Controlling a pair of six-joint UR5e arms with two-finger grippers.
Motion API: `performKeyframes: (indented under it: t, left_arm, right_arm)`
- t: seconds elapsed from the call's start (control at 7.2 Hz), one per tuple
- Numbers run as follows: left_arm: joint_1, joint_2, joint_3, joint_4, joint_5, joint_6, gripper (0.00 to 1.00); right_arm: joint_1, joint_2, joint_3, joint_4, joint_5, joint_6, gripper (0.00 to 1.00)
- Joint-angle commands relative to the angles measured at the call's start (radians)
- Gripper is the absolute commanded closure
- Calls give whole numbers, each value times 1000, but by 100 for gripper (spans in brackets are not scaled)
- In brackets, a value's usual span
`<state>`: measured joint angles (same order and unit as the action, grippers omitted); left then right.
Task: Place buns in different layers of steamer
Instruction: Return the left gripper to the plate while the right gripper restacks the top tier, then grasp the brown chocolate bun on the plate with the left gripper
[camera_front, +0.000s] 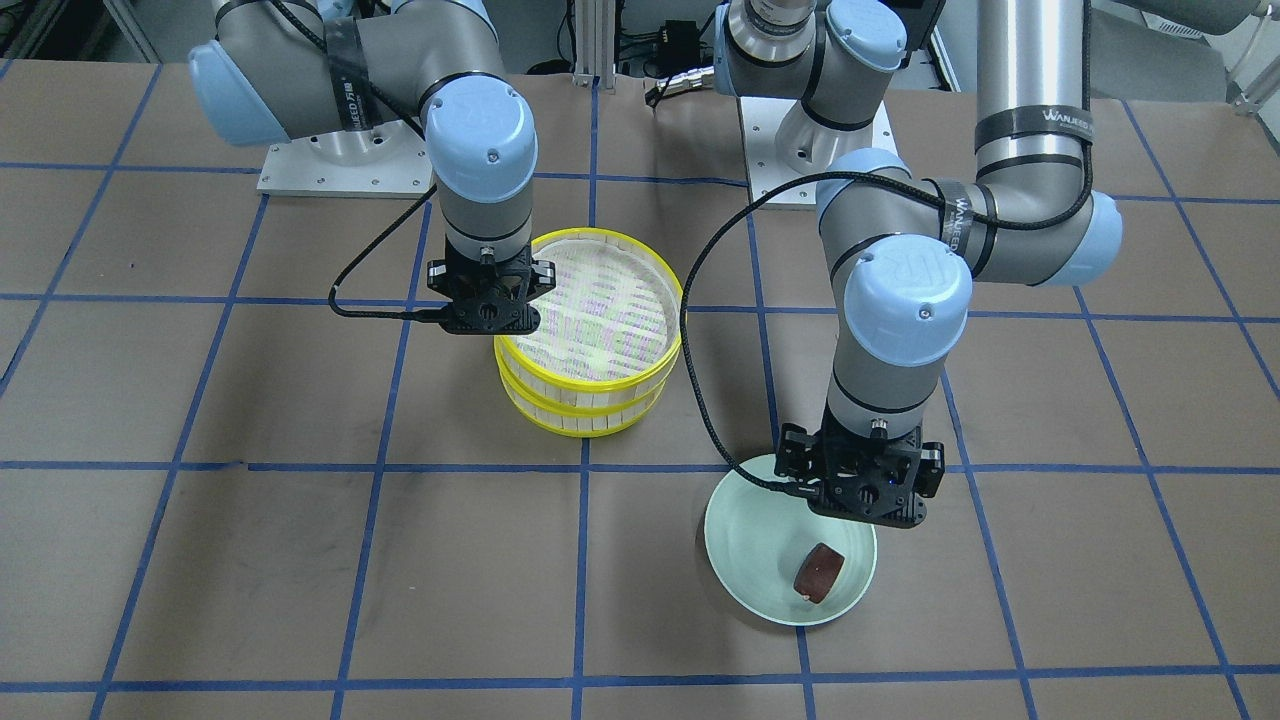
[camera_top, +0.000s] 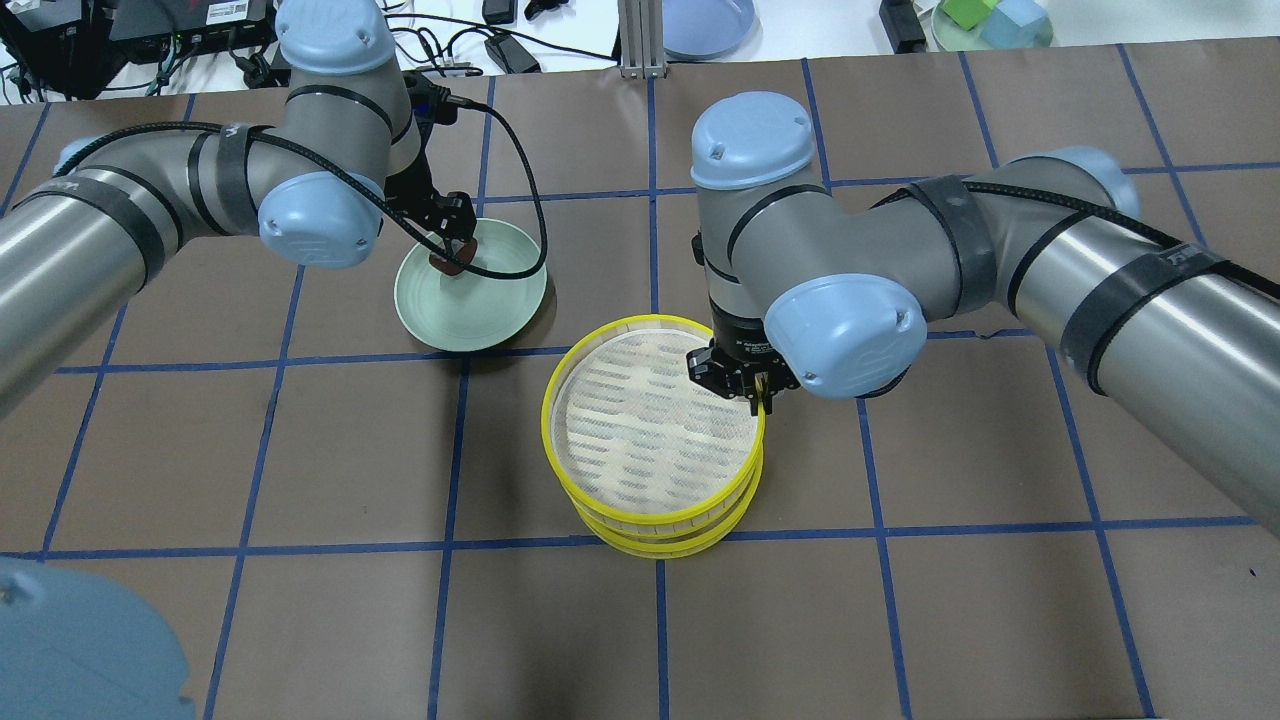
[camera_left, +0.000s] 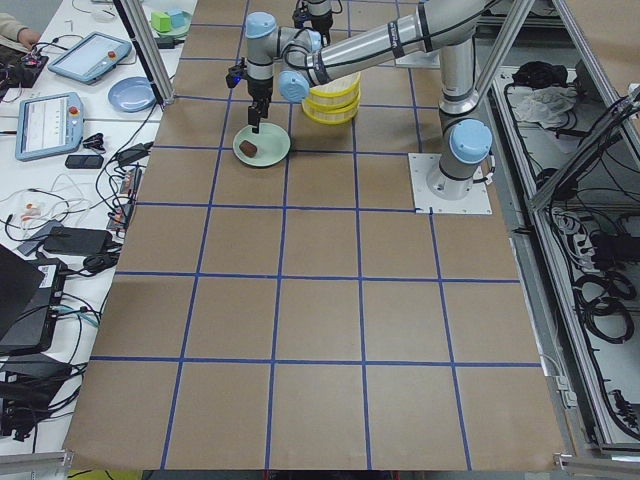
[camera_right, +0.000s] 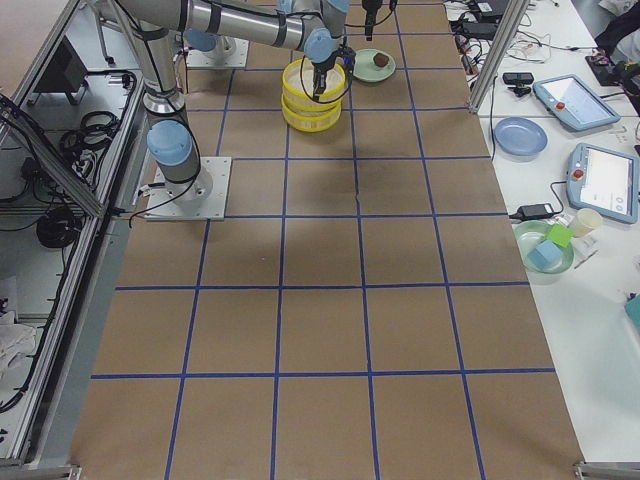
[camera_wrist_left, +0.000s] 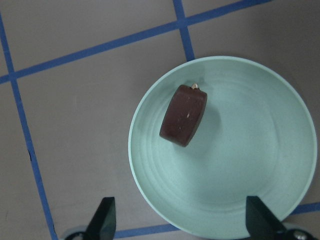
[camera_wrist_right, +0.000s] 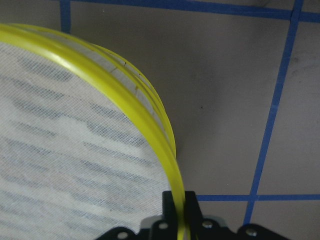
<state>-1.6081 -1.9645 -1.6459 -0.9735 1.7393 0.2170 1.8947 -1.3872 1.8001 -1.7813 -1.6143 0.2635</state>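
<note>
left wrist-mounted: dark reddish-brown bun

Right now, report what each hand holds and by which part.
The right hand grips the top steamer layer by its yellow rim. The left hand holds nothing: it hangs open above the brown bun on the plate.

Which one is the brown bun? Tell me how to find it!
Look beside the yellow-rimmed steamer stack for the pale green plate. The brown bun lies on it. It is small, dark reddish-brown and loaf-shaped, and it is the only thing on the plate.
</note>
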Motion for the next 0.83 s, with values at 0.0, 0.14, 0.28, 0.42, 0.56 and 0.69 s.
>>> performKeyframes:
  t: [0.0,0.14,0.28,0.42,0.56,0.69]
  left_arm:
    - [0,-69,-2,99,-12,18,4]
    - [2,-88,0,107,-12,36,4]
    - [2,-108,-2,142,-15,86,4]
    - [2,-132,-8,147,-21,91,4]
    - [2,-151,-8,156,-23,93,5]
    - [2,-174,-11,191,-21,114,5]
  right_arm:
    - [6,4,8,-4,-13,5,100]
    - [4,4,11,-6,-21,3,100]
    - [4,4,15,-6,-22,3,100]
    - [4,4,19,-6,-21,3,100]
    - [4,4,30,-16,-7,6,100]
    - [4,4,31,-39,-7,8,100]
